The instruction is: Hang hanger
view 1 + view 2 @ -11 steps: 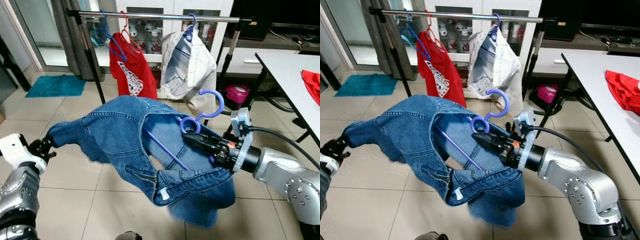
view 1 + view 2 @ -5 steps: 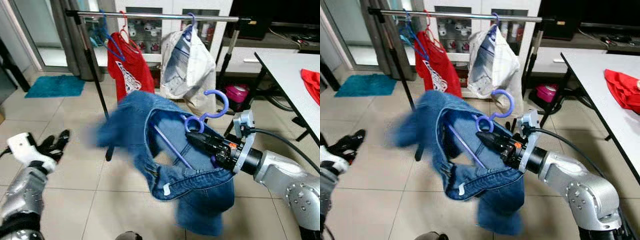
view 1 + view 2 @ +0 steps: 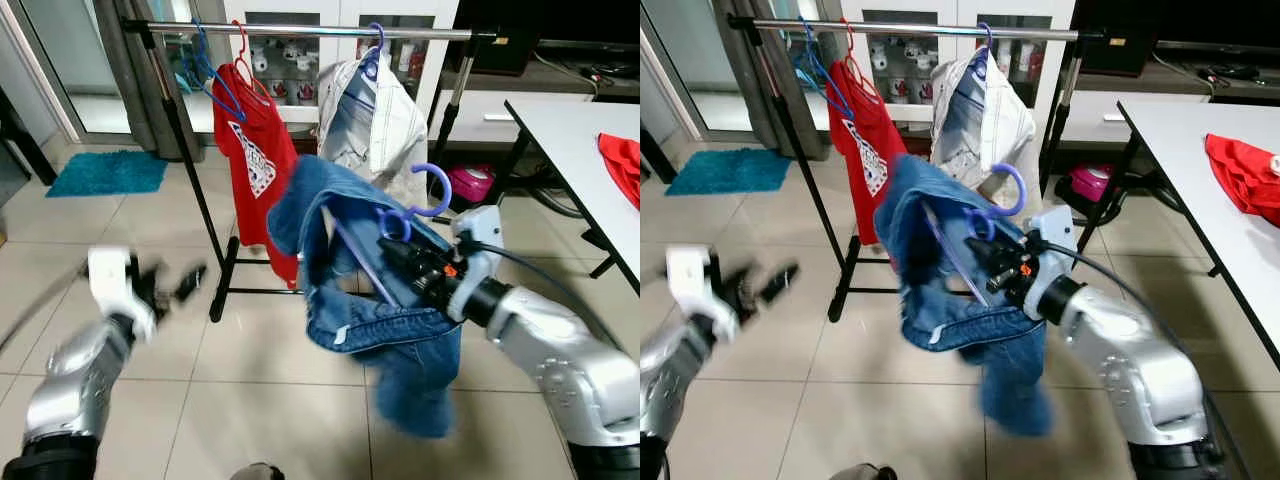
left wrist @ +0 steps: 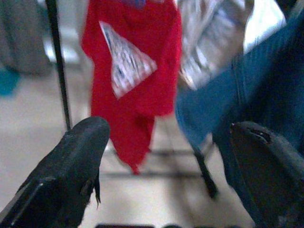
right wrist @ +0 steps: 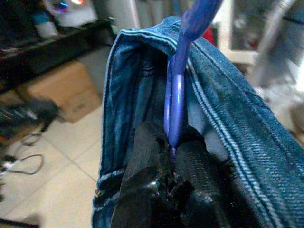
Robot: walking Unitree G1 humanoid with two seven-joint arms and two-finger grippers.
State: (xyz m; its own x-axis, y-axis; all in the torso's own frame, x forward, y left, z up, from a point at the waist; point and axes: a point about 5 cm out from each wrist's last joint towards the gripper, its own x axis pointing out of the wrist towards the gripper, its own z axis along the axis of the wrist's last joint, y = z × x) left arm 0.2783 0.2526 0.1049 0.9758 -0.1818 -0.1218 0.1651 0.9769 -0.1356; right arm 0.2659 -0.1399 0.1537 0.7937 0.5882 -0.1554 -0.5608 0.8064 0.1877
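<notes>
1. Left eye view: the right claw point(image 3: 392, 250) is clamped on a purple hanger point(image 3: 408, 212) with a pair of blue jeans point(image 3: 375, 290) draped over it, held up in the air just in front of the clothes rack point(image 3: 300, 31) and not hooked on yet. A red shirt point(image 3: 258, 160) and a white shirt point(image 3: 372, 120) already hang from the rack. The left claw point(image 3: 175, 287), blurry, sits low on the left with its fingers spread and nothing in them. A white table point(image 3: 590, 170) on the right has a red cloth point(image 3: 622, 160) on it.
2. Right eye view: same scene, with a teal mat point(image 3: 725, 170) on the floor back left.
3. Left wrist view: two black fingers point(image 4: 71, 161) wide apart, with the red shirt and jeans beyond them.
4. Right wrist view: the fingers point(image 5: 142, 156) are pinched on the hanger's purple stem, denim all around.
</notes>
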